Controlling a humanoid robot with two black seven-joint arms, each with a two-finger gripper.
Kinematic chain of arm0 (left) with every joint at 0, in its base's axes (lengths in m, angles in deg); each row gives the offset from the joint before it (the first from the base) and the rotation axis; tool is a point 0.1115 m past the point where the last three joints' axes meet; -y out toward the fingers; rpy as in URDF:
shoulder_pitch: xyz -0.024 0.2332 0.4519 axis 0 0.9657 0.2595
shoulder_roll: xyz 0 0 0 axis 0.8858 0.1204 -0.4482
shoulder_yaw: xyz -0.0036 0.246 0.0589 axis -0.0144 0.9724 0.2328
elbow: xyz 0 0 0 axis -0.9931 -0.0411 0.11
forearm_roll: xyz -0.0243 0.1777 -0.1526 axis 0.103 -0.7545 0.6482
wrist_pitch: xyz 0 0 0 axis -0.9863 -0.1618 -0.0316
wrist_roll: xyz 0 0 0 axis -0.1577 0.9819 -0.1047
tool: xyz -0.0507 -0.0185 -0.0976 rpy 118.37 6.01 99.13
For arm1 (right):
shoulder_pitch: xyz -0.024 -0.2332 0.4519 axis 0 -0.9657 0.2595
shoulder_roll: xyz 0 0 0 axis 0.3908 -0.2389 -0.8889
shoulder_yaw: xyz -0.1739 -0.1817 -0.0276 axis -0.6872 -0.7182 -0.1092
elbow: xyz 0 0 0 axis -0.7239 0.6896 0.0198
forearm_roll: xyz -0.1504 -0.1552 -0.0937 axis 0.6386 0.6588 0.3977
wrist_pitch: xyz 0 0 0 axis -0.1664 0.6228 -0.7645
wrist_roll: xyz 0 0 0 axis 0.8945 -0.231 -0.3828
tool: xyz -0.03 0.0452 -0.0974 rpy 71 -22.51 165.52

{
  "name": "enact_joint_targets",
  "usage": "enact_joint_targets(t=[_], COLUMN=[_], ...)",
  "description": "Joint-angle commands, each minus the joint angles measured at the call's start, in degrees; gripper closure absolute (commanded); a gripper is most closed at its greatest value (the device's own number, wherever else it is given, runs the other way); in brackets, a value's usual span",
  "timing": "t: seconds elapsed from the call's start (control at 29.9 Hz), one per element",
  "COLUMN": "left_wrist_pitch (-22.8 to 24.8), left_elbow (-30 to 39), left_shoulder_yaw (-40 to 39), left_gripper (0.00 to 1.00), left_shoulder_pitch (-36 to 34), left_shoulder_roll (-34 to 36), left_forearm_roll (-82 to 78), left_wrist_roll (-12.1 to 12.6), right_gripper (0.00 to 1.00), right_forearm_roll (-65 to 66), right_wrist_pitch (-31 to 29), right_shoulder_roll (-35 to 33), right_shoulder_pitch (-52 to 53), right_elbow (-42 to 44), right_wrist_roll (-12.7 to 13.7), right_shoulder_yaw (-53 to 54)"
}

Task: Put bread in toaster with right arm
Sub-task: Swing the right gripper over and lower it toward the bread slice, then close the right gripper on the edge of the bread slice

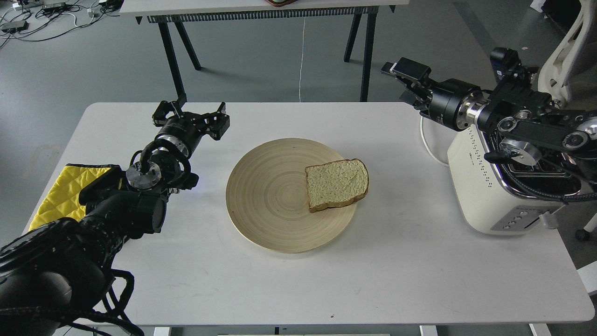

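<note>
A white table (298, 284) holds a round wooden plate (261, 205) at its centre, the bread (336, 184) lying flat on the plate's right side. The toaster (485, 196) stands far right, its slots hidden under the right arm (527, 121). Right gripper (403, 74): fingers open. Left gripper (191, 114) spread wide, empty, beside a yellow cloth (65, 191)

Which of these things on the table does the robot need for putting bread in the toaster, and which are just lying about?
Needed:
- bread, lying on the plate
- toaster, at the table's right end
- right gripper, held above the table, empty

Lying about:
- wooden plate
- yellow cloth, under the left arm
- left gripper, idle, open
</note>
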Motion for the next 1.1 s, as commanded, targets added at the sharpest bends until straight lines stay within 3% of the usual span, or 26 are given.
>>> enact_joint_targets(t=[0.0, 0.2, 0.37, 1.07], left_wrist_pitch=[0.0, 0.0, 0.0, 0.0], left_elbow=[0.0, 0.0, 0.0, 0.0], left_shoulder_yaw=[0.0, 0.0, 0.0, 0.0], left_gripper=[0.0, 0.0, 0.0, 0.0], left_shoulder_pitch=[0.0, 0.0, 0.0, 0.0], left_shoulder_roll=[0.0, 0.0, 0.0, 0.0], left_forearm_roll=[0.0, 0.0, 0.0, 0.0], left_wrist_roll=[0.0, 0.0, 0.0, 0.0], right_gripper=[0.01, 0.01, 0.01, 0.02], right_forearm_roll=[-5.3, -5.7, -6.0, -10.3], right_wrist_pitch=[0.2, -0.8, -4.0, -2.9], right_shoulder_roll=[2.7, 4.5, 6.0, 13.3], right_shoulder_pitch=[0.4, 0.0, 0.4, -4.6], right_elbow=[0.1, 0.1, -0.4, 4.2], right_wrist_roll=[-3.5, -3.3, -2.4, -2.3], right_shoulder_yaw=[-7.4, -8.6, -15.7, -17.3])
